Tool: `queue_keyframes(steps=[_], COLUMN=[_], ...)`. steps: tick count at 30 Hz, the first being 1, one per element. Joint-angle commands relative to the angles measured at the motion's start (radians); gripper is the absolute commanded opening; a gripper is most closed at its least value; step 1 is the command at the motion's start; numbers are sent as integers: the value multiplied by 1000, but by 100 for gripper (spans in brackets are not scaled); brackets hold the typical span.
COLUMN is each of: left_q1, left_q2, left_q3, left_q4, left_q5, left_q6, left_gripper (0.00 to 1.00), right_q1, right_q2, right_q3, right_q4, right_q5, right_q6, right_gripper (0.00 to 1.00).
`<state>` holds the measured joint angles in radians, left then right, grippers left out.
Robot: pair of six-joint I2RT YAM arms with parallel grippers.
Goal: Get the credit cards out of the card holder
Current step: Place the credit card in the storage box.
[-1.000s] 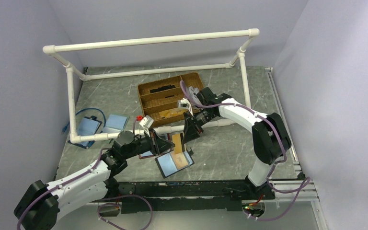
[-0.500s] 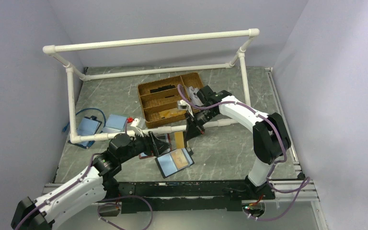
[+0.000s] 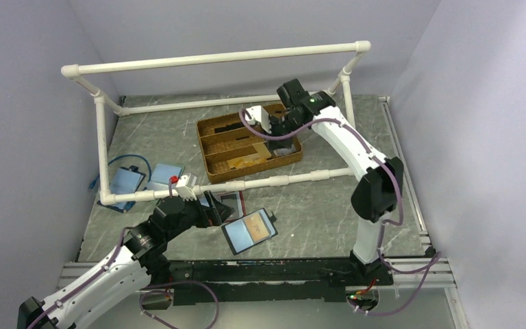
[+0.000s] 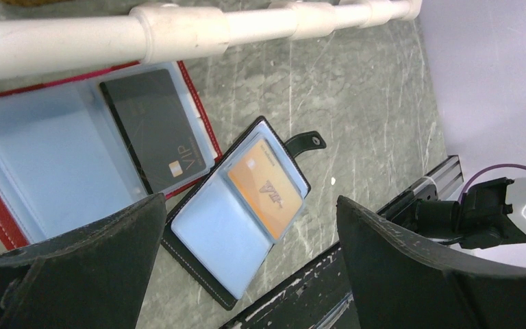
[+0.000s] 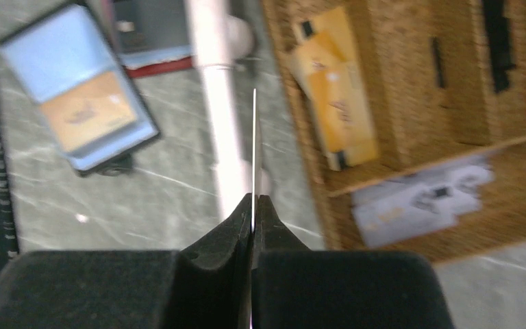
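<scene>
The black-edged card holder (image 3: 250,231) lies open on the table near the front, also in the left wrist view (image 4: 209,236) and the right wrist view (image 5: 75,89). One half holds an orange card (image 4: 267,188); the other shows an empty light blue sleeve. My left gripper (image 3: 214,211) is open and empty, hovering above the holder (image 4: 250,202). My right gripper (image 3: 274,130) is shut on a thin pale card (image 5: 254,144), seen edge-on, above the wicker tray (image 3: 214,164). No light blue card shows.
A red-edged holder (image 4: 0,205) lies open beside the black one with a dark VIP card (image 4: 154,130) in it. The tray holds orange cards (image 5: 335,103) and a pale card (image 5: 418,202). A white pipe frame (image 3: 260,183) crosses the table. Blue holders (image 3: 127,181) lie at the left.
</scene>
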<state>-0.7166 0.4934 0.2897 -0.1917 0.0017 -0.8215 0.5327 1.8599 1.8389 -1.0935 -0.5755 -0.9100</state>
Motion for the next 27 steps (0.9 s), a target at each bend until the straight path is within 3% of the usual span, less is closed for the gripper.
queue_keyframes(steps=[1, 6, 15, 27], left_q1=[1, 0, 0, 1], left_q2=[4, -10, -35, -20], left_q3=[-1, 7, 1, 2], left_q4=[-27, -58, -91, -94], left_q5=[-12, -21, -44, -52], left_q6=[-20, -2, 17, 26], left_gripper=[99, 99, 99, 99], right_q1=[6, 34, 87, 132], right_q2=[126, 208, 271, 350], right_q3=[217, 340, 343, 366], right_q4=[-138, -142, -99, -80], right_q5=[182, 277, 411, 477], right_q6=[-51, -38, -56, -68], right_gripper=[0, 0, 0, 0])
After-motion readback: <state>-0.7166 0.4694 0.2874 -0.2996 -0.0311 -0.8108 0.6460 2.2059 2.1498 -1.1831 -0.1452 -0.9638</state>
